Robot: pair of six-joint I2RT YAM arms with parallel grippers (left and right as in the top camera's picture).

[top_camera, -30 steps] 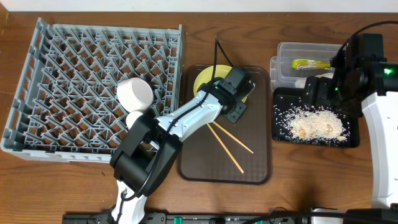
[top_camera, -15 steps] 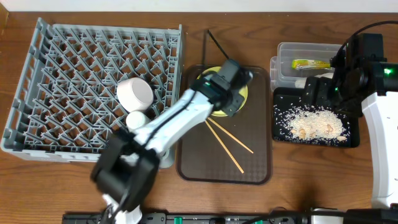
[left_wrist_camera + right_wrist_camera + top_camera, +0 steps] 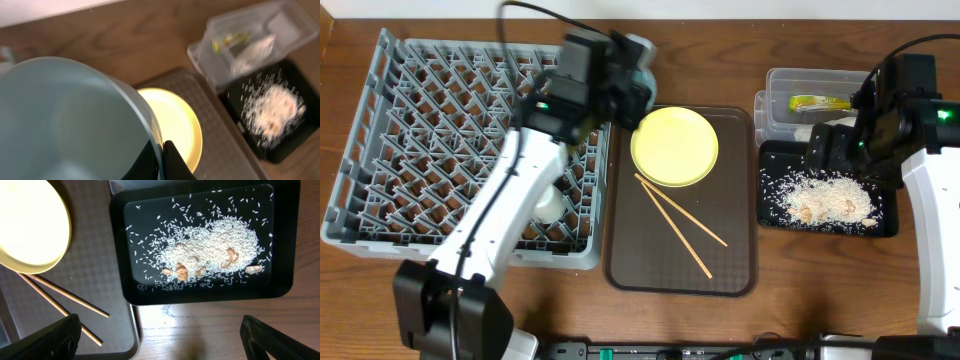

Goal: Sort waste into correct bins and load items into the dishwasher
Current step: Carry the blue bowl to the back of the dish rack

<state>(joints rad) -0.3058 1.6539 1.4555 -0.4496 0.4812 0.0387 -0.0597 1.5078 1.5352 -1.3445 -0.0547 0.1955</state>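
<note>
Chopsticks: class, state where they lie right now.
In the overhead view, the two chopsticks lie on the brown serving tray at mid-table, just below the yellow plate, with the black tray to their right.

on the worktop [image 3: 820, 290], the dish rack [image 3: 360, 130] sits at the left, the serving tray [image 3: 730, 270] in the middle just beside it, and two bins at the right. the plate [image 3: 674, 147] lies on the serving tray's far half. the two chopsticks [image 3: 672, 227] lie side by side just nearer than the plate, slanting from far left to near right. the tub [image 3: 780, 85] is the farther bin, holding the wrapper [image 3: 817, 102] and, nearer, the tissue [image 3: 252, 50]. the shallow tray [image 3: 888, 222] sits against the tub's near side, with the crumbs [image 3: 830, 198] heaped in it. the bowl [image 3: 65, 125], pinched at its rim in the left gripper [image 3: 161, 150], is above the rack's far right corner, left of the plate. a cup [image 3: 548, 205] rests in the rack's near right part.
</note>
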